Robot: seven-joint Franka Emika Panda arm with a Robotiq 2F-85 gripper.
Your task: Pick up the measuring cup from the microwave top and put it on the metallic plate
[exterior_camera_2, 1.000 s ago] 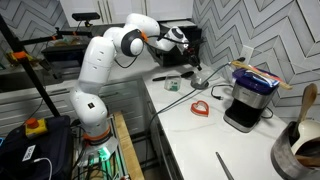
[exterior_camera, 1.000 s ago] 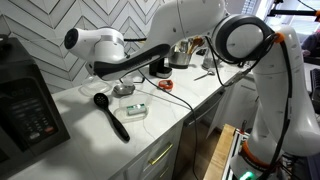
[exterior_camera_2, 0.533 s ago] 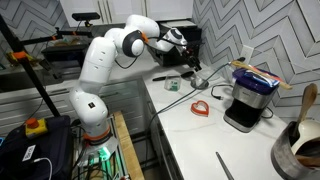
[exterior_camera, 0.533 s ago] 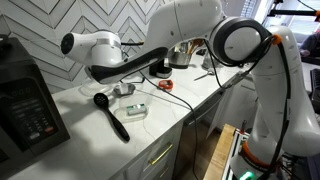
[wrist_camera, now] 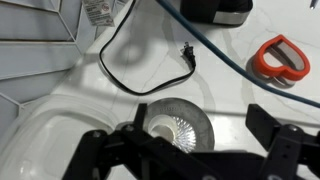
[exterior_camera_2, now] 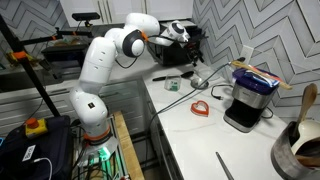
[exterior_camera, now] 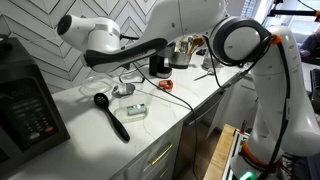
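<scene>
Lower left in an exterior view, my spoon point(exterior_camera: 112, 116) lies flat on the desk point(exterior_camera: 160, 125), head pointing upper-left, handle lower-right. Claw point(wrist_camera: 197, 122) spread wide and empty above the metallic plate point(wrist_camera: 172, 130).

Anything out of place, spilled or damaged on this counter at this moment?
Nothing spilled or broken. The black spoon lies on the counter beside the microwave, not on top of it, and a loose black cable, plug end free, curls close to the metallic plate.
</scene>
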